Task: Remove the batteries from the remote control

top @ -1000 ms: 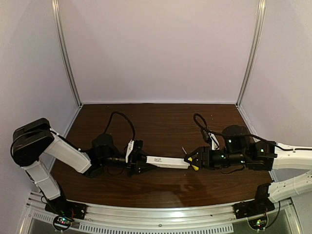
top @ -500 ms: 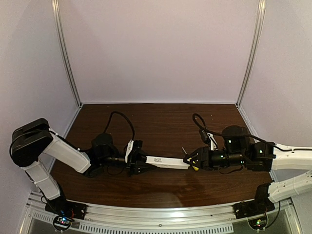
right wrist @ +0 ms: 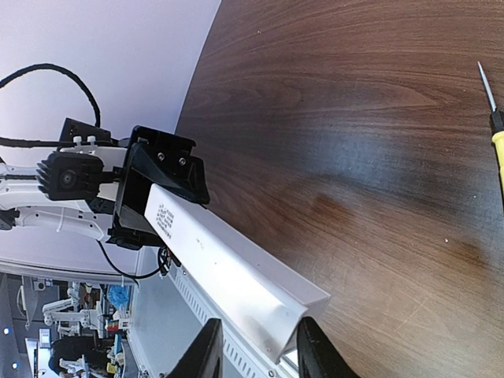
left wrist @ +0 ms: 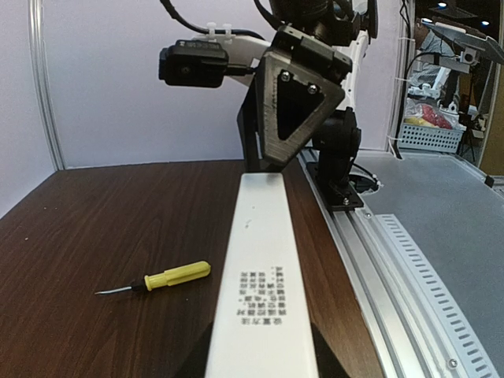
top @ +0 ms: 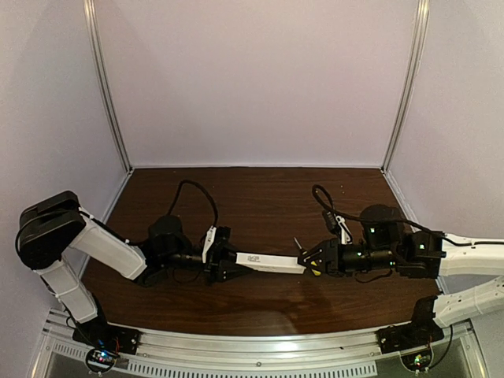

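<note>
At mid-table, toward the near edge, the remote control [top: 270, 261] hung a little above the brown table [top: 260, 197]. It lay roughly level and ran left-right btwn the two arms. The left gripper [top: 229, 264] had its jaws pinched on the remote's left end. In the left wrist view the white bar ran straight out from btwn the dark fingers [left wrist: 324, 358], w/ a small block of printed text [left wrist: 261, 293] on the face turned toward that camera.

The right gripper [top: 306, 258] met the opposite end. In the right wrist view its fingers [right wrist: 206, 350] sat narrowed, one on each side of the bar's end, but not clamped on it.

A yellow-handled screwdriver [left wrist: 169, 276] lay flat on the wood beside the remote, on its far side and not touching it. Its tip pointed away from the right arm's base. In the top view it was mostly hidden under the right gripper.
</note>
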Tool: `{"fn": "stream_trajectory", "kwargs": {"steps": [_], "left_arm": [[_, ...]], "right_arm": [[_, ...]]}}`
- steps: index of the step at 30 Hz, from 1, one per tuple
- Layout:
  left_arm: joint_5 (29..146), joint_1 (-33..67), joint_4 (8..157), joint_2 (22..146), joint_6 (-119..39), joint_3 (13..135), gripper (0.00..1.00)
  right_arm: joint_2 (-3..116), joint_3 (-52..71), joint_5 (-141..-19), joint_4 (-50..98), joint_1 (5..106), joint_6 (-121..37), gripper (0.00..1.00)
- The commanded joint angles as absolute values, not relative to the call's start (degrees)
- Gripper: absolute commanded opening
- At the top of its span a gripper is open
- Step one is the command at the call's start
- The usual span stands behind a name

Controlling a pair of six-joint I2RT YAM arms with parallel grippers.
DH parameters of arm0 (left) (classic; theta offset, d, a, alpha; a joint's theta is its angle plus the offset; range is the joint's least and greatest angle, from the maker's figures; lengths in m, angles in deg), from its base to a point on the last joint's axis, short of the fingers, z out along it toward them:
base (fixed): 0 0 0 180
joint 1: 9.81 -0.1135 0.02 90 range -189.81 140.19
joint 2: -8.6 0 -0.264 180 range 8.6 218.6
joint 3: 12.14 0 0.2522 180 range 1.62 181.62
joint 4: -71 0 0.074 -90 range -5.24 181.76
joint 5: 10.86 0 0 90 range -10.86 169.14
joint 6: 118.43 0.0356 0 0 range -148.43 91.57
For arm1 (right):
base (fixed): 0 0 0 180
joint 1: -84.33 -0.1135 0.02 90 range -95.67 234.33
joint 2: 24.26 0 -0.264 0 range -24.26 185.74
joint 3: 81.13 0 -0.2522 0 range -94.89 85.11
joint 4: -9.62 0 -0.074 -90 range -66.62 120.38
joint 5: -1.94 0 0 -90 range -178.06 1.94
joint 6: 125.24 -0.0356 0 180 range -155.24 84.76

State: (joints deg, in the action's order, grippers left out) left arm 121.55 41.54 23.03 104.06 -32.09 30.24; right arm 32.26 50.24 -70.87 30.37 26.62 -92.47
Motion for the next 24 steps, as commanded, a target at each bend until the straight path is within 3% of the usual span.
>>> {"fn": "stream_trajectory", "kwargs": {"steps": [1,24], "left_arm": [[121.47,41.16,22.04,103.34,-31.53,31.46,0.00],[120.72,41.17,23.16,104.22,-30.63,32.21,0.00]], "right_arm": [[32.43,50.53,-70.30,28.95,26.94,-92.57,0.33],[32.30,49.42,-71.46,29.24,26.76,-92.57,0.25]]}}
